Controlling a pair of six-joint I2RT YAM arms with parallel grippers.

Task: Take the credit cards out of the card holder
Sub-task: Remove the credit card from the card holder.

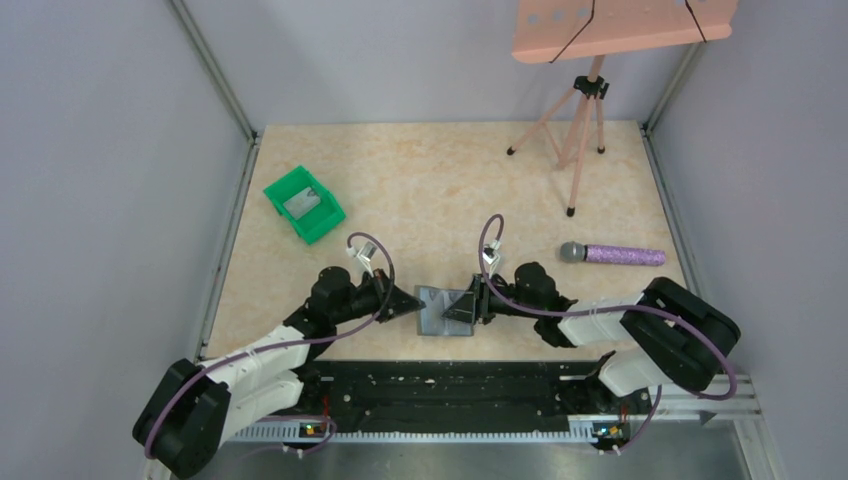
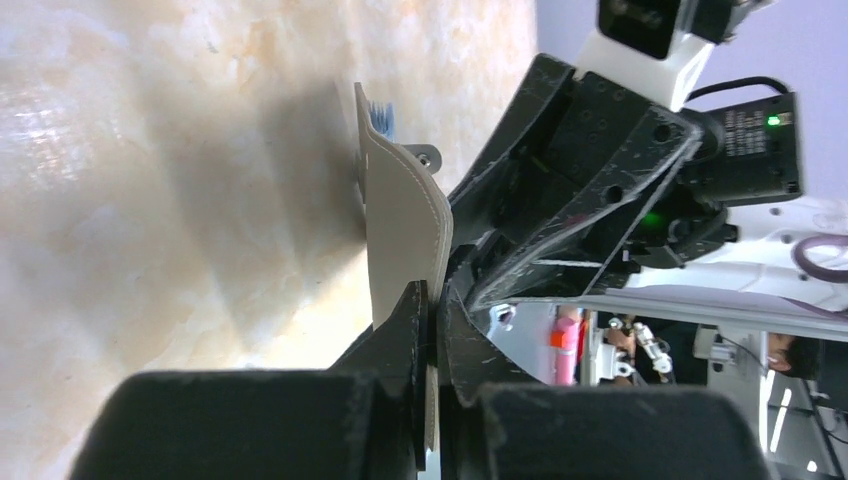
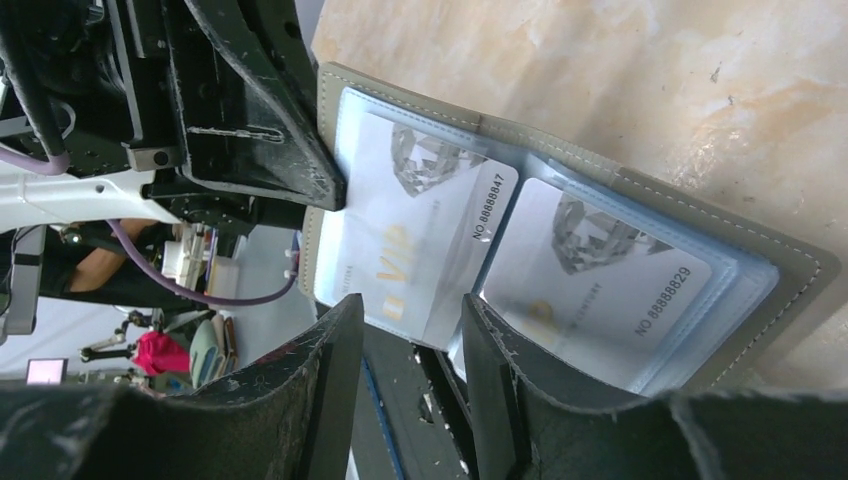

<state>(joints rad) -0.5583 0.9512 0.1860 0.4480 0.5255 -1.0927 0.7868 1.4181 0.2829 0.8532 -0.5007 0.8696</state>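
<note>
The grey card holder (image 1: 440, 310) is held open in the air near the table's front edge, between both grippers. In the right wrist view the card holder (image 3: 700, 215) shows blue-grey clear sleeves with two white cards, a left one marked VIP (image 3: 420, 225) and a right one (image 3: 590, 290). My left gripper (image 1: 416, 300) is shut on the holder's left flap (image 2: 400, 215), its fingertips pinching the edge (image 2: 432, 300). My right gripper (image 3: 412, 310) is open, its fingers straddling the lower edge of the VIP card without touching it. It sits over the holder's right half (image 1: 468, 305).
A green bin (image 1: 303, 203) with a grey card in it stands at the back left. A purple microphone (image 1: 612, 254) lies at the right. A pink tripod (image 1: 578, 130) holding a peach board (image 1: 620, 25) stands at the back right.
</note>
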